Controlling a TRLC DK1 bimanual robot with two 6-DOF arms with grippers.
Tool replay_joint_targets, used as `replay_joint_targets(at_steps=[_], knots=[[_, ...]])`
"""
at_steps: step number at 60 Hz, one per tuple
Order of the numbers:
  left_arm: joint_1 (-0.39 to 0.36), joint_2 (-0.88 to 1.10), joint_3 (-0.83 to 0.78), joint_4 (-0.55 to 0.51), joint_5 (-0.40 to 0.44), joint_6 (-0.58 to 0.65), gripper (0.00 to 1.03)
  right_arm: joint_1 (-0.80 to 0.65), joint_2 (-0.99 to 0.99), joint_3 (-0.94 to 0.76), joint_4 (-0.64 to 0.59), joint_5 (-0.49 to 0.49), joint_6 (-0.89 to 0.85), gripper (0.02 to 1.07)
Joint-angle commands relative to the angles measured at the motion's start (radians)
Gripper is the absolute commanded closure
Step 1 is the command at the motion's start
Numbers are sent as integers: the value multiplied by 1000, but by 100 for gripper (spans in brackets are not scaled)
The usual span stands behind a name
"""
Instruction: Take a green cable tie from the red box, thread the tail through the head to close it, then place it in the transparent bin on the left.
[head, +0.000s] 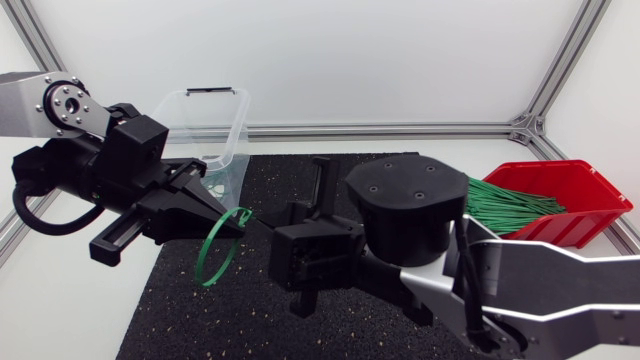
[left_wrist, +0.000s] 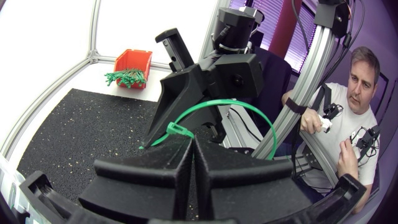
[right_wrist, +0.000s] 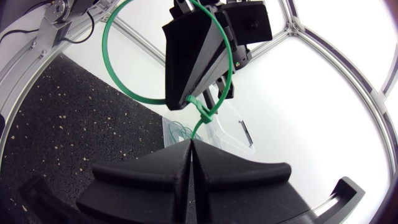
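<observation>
Clamped together on the left gripper (left_wrist: 191, 146), with the green cable tie (left_wrist: 177, 130) pinched between the jaws just beside its head and the loop arching out ahead of the tips. Clamped together too on the right gripper (right_wrist: 192, 146), nipping the tail where it leaves the head. Both held tip to tip, close, above the black mat (head: 160, 310) on the desk. Apparently threaded already, so probably at the tightening or hand-off step.

Risks, from the left:
- Over by the transparent bin (head: 238, 130): a narrow opening for a springy loop. Could catch on the rim or bounce out if dropped from too high or off-centre.
- At the left jaws: a small pinch on a slick strap. Likely to swivel or slip under any sideways pull, ending on the mat short of the bin.
- At the right jaws: too hard a tug on the tail, and a loop cinched small or wrenched from the left grip. Too late a release, and a tie dragged back toward the red box (head: 575, 228).
- Between the two: wedge tips nearly touching, so little room before a knock.
</observation>
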Motion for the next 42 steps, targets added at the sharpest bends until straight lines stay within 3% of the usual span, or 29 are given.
replay_joint_targets(at_steps=[1,6,11,17,19,20,26,33,42], knots=[[4,-33,44,-47,46,37,100,-30,21,-55,-48,33,-11,101],[4,-18,59,-47,48,38,100,-22,1,-35,-65,36,1,100],[21,8,93,-45,50,20,100,-25,-5,-7,-92,36,15,80],[36,31,122,-36,50,-5,100,-28,4,5,-99,42,29,79],[38,34,133,-21,50,-32,100,-33,5,8,-109,40,35,67],[50,37,143,-11,50,-52,100,-36,7,11,-117,37,39,55],[85,54,189,18,50,-124,100,-57,15,19,-132,30,55,5],[134,69,243,87,50,-227,100,-70,32,28,-143,31,75,6],[186,57,277,317,3,-495,100,-73,56,39,-146,42,95,6]])
